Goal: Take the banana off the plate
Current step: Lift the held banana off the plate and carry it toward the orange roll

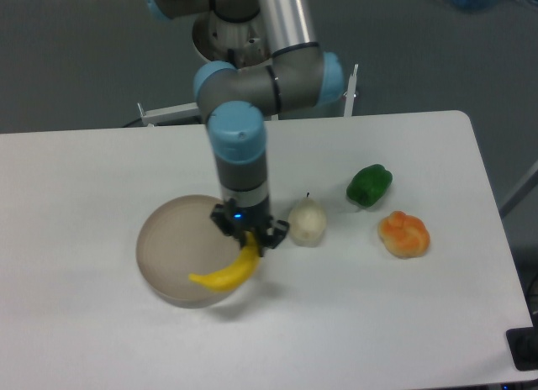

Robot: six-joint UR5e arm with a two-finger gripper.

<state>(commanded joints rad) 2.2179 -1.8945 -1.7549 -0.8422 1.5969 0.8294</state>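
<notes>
Hidden bits: the banana's top end disappears between the gripper fingertips.
Banana [225, 272]: bright yellow, smooth, curved, kinda blurry, hanging over the plate's right edge.
Gripper: clamped on the banana's upper end.
Plate [172, 243]: round, beige, low rim, on the white table [101, 171].
Nearby: pale pear [307, 221] just right of the gripper.
</notes>
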